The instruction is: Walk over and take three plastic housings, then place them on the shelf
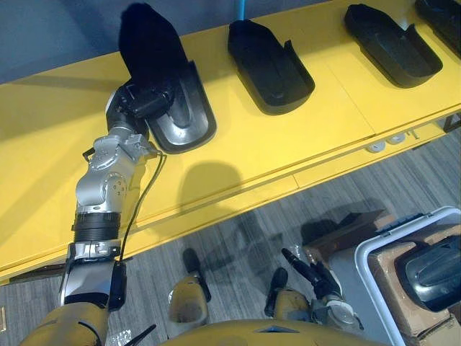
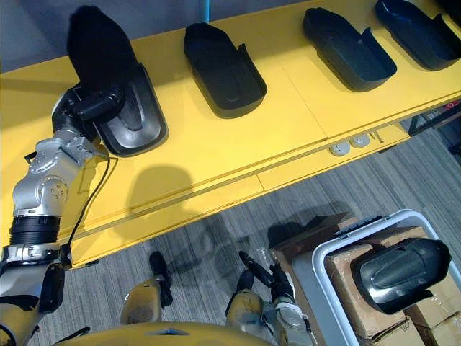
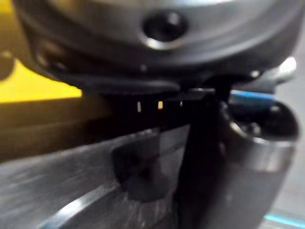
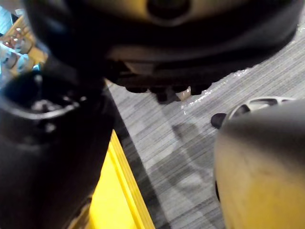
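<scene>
The robot's left hand reaches forward over a long yellow shelf. Its dark fingers are curled round the left side rim of a black plastic housing, with the thumb lying across that rim. The housing is held tilted up over the shelf, its body running away past the fingertips.

The step in hand looks like setting this housing down. To do it well, the hand should lower the raised end until the whole shell lies flat. Then the fingers should loosen straight off the rim without dragging it. A neighbouring housing lies well apart on the inner side of the fingers, so there is room to let go cleanly.

The housing is a long, shoe-shaped shell, open on top. Its hollow near the fingers is glossy dark grey and catches the light. The end farthest from the fingertips is matt black and seems to stand higher.

The right hand hangs low over the floor, fingers loosely straight and holding nothing. Beyond it, a white bin carries a spare housing.
</scene>
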Robot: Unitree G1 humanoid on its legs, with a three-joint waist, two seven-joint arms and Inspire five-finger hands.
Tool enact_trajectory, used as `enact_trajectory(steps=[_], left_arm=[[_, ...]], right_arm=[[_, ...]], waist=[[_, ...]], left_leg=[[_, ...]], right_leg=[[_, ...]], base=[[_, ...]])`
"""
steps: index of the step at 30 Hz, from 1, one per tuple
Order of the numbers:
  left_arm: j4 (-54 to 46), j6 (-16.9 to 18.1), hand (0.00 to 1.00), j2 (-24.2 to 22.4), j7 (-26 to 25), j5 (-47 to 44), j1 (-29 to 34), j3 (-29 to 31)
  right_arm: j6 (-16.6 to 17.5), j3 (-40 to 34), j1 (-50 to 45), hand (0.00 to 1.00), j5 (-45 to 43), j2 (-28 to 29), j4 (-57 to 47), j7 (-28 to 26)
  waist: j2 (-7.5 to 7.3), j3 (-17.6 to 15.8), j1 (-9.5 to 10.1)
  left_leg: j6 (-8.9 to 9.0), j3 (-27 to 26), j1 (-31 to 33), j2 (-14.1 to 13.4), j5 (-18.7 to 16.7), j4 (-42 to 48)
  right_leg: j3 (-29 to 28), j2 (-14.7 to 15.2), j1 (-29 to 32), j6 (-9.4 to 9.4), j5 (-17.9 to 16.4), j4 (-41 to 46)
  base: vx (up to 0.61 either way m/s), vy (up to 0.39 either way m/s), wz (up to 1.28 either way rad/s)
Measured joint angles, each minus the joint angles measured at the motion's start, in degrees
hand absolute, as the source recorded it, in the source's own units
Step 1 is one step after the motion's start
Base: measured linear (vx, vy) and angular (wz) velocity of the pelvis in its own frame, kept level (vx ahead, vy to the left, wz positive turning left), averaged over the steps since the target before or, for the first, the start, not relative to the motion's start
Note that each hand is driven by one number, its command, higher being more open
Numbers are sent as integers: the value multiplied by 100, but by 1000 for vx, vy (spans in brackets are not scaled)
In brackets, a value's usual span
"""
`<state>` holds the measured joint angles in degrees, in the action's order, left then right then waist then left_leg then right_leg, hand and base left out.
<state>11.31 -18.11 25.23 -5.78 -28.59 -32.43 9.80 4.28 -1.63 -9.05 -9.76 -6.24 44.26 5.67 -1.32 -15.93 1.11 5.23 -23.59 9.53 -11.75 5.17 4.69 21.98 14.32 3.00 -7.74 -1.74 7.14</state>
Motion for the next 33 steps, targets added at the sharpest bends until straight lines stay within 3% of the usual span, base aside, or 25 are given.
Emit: enact_trajectory(steps=[11, 16, 23, 29, 33], left_arm=[[729, -110, 100, 0, -393, 674, -608, 74], [1029, -85, 100, 0, -1108, 702, -811, 249], [1192, -82, 100, -2, -1930, 891, -806, 365], [1313, -345, 100, -9, -1569, 1570, -719, 480], [1312, -358, 100, -9, -784, 2022, -460, 436]], right_arm=[[-12, -1, 2, 100, -86, -5, 5, 0], [20, 4, 2, 100, -238, 2, 1, 5], [26, -1, -10, 100, -237, 9, 56, 117], [33, -37, -29, 100, -233, 37, 105, 122], [33, -283, -108, 100, -227, 164, 137, 119]], waist=[[-3, -8, -1], [-8, -9, -141], [-10, -6, -138], [-3, 25, -135], [25, 171, -137]], left_leg=[[39, -182, -216, -70, 208, -309], [44, -208, -336, -78, 288, -429], [48, -267, -607, -79, 289, -487], [51, -295, -845, -82, 284, -495], [57, -348, -1009, -74, 282, -550]], right_leg=[[-181, -95, 85, 9, -3, 82], [-193, -130, 38, 9, 0, 81], [-194, -151, -209, 17, -5, 18], [-182, -159, -461, 16, -6, -36], [-180, -161, -621, -5, 6, -102]], base=[[-28, 2, -8], [-3, 1, -2], [6, 2, -2], [0, 0, 0], [-25, 5, -1]])
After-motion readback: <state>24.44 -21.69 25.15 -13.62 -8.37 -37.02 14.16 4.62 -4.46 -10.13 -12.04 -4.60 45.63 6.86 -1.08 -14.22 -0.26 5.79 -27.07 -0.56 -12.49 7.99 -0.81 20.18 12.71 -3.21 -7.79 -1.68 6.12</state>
